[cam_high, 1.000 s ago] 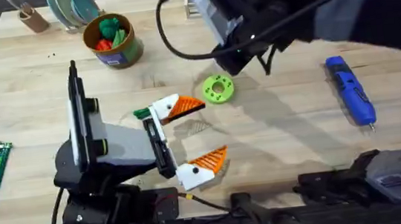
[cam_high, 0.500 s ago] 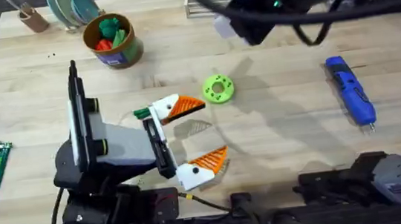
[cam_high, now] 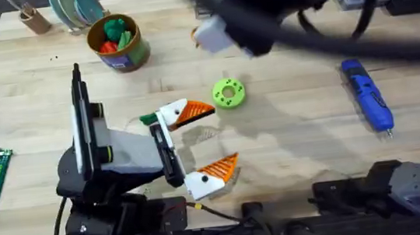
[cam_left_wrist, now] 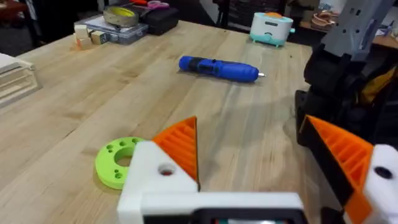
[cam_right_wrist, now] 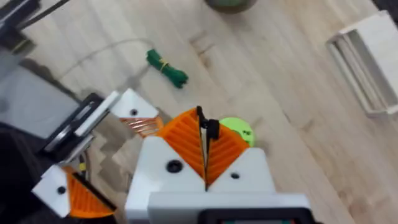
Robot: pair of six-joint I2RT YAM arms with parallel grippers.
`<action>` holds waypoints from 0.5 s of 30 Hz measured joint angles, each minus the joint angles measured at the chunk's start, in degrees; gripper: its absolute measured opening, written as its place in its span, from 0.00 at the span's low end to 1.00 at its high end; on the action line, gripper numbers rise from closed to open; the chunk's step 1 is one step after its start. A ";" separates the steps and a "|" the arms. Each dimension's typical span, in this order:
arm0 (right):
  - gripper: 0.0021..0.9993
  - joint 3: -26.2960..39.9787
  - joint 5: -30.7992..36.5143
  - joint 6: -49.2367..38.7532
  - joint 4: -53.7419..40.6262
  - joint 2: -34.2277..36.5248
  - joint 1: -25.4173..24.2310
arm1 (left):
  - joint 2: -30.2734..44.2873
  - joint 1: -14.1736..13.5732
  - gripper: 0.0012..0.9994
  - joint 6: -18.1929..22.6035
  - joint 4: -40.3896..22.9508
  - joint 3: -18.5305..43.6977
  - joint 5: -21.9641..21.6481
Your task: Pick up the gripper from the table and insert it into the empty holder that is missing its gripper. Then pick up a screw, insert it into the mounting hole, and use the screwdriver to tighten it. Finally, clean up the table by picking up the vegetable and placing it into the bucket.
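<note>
The bucket (cam_high: 117,43) stands at the far left of the table (cam_high: 292,156), with rounded green and red toys heaped inside; beyond it, at the corner, a small brown cup (cam_high: 34,19) holds sticks. My left gripper (cam_high: 197,144) rests low over the near middle of the table with its orange-padded fingers spread wide, nothing between them — one white holder (cam_high: 171,115) reaches toward the green ring-shaped disc (cam_high: 229,93), the other lies nearer my base. My right gripper (cam_right_wrist: 205,155) hangs high above the table, its two orange pads pressed together; a small dark piece shows at their tips (what it is I cannot tell). The vegetable (cam_right_wrist: 166,67) lies on the wood just beside the left gripper's far finger — from overhead only a green scrap of it peeks out at that finger's side, while my right wrist view shows the whole stringy bundle. The screwdriver (cam_high: 366,93) lies at the right, well apart from everything; my left wrist view shows it lengthwise, its thin bit pointing away from the disc.
</note>
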 joint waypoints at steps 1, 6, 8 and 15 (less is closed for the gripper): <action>0.01 0.46 -0.14 -0.09 -0.83 0.51 0.88 | 0.00 0.00 0.99 0.00 0.00 0.00 0.00; 0.01 3.64 -0.50 -0.22 -6.22 4.58 4.75 | 0.00 0.00 0.99 0.00 0.00 0.00 0.00; 0.01 5.21 -0.59 -0.25 -7.78 6.56 5.92 | 0.00 0.00 0.99 0.00 0.00 0.00 0.00; 0.01 7.53 -0.82 -0.46 -8.39 10.05 9.79 | 0.00 0.00 0.99 -0.01 0.00 0.00 0.00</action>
